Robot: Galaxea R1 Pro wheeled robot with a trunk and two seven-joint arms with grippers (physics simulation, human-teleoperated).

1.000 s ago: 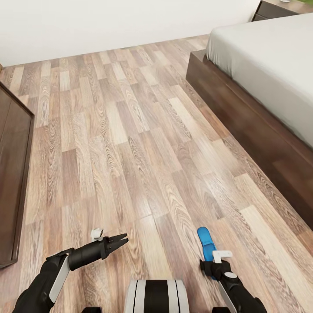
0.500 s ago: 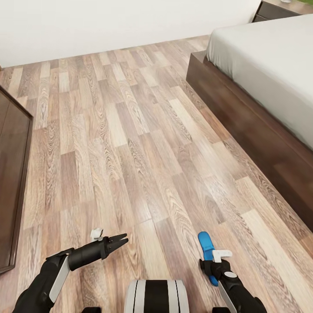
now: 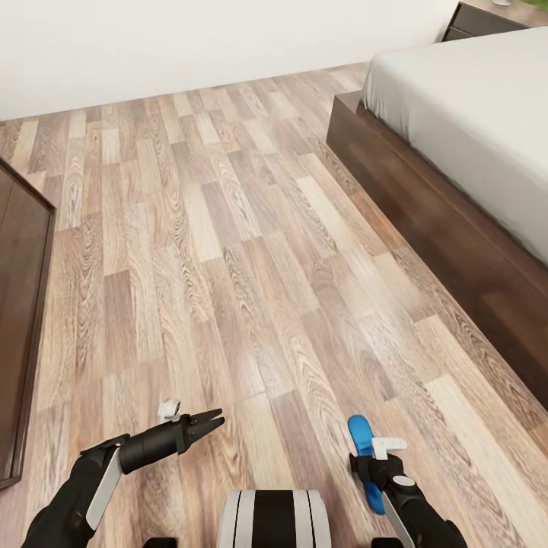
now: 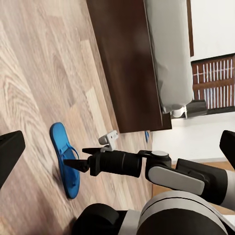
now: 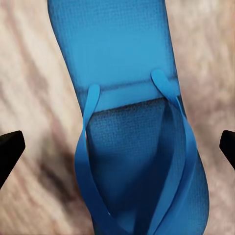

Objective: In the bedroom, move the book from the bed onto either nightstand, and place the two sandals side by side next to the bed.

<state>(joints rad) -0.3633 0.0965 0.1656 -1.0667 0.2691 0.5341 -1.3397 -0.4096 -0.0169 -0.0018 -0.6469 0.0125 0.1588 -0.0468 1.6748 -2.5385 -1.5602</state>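
- Against the earlier head pictures, the whole scene has slid a little: the long dark cabinet (image 3: 19, 327) at the left edge shows less of itself and the bed (image 3: 457, 122) sits slightly nearer, so the camera has shifted; both arms keep the same pose.
- The sandal (image 3: 362, 441) lies flat on the wood-plank floor (image 3: 228, 251), directly under the right hand (image 3: 373, 466). It is bright blue, a long oval sole with a fine woven grain and smooth thong straps meeting in a V (image 5: 132, 161).
- In the left wrist view the right hand (image 4: 73, 164) points its dark fingertips at the strap area of the sandal (image 4: 65, 161); whether it is clenched on the strap cannot be told.
- The left hand (image 3: 211, 420) hovers over bare floor, its black tapered fingers spread wide, grasping nothing.
- The bed has a glossy dark brown frame and a plain, matte light grey mattress; it stands well apart from the sandal.
- A dark nightstand (image 3: 487, 17) sits past the bed's far end.
- The floor planks are mixed tan and brown with strong grain.
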